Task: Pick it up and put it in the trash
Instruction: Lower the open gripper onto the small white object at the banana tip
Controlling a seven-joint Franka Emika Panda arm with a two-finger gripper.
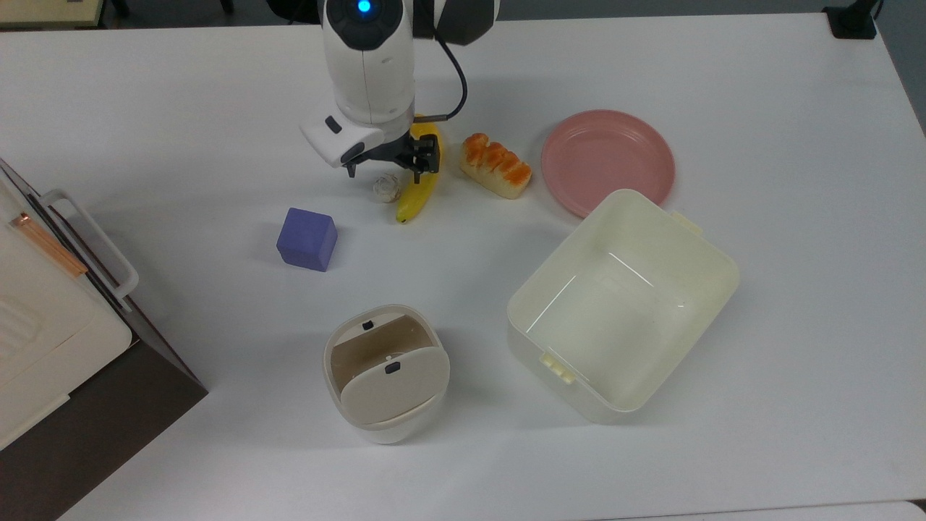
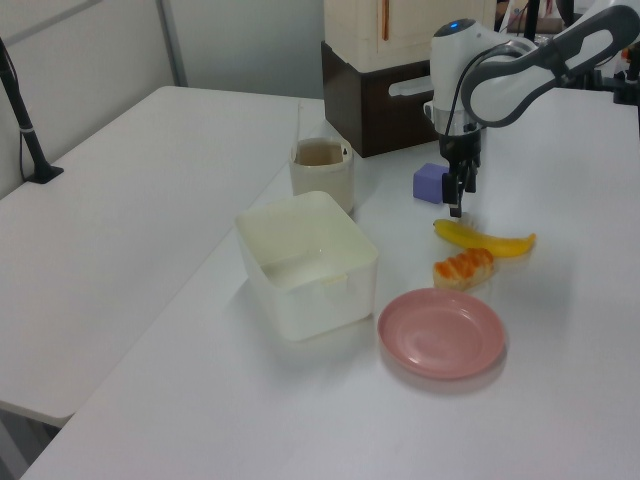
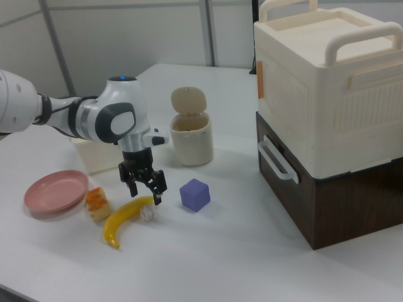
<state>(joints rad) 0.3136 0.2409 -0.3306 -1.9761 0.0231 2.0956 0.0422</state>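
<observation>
The small off-white lumpy ball (image 1: 387, 189) lies on the white table, touching the banana's left side in the top view; it also shows in the right view (image 3: 148, 214). My gripper (image 1: 385, 174) hangs just above the ball, open, its black fingers spread to either side of it and nothing between them. In the right view the gripper (image 3: 145, 196) points down over the ball and the banana's end. In the left view the banana covers part of the ball. The trash (image 1: 391, 387), a rounded white bin with a beige flap lid, stands near the table's front edge.
A banana (image 1: 411, 200) lies right beside the ball, with an orange-topped bread piece (image 1: 496, 166) and a pink plate (image 1: 608, 161) further to the top view's right. A cream tub (image 1: 712, 253), a purple cube (image 1: 307, 239) and a cream-and-brown cabinet (image 1: 43, 325) stand around.
</observation>
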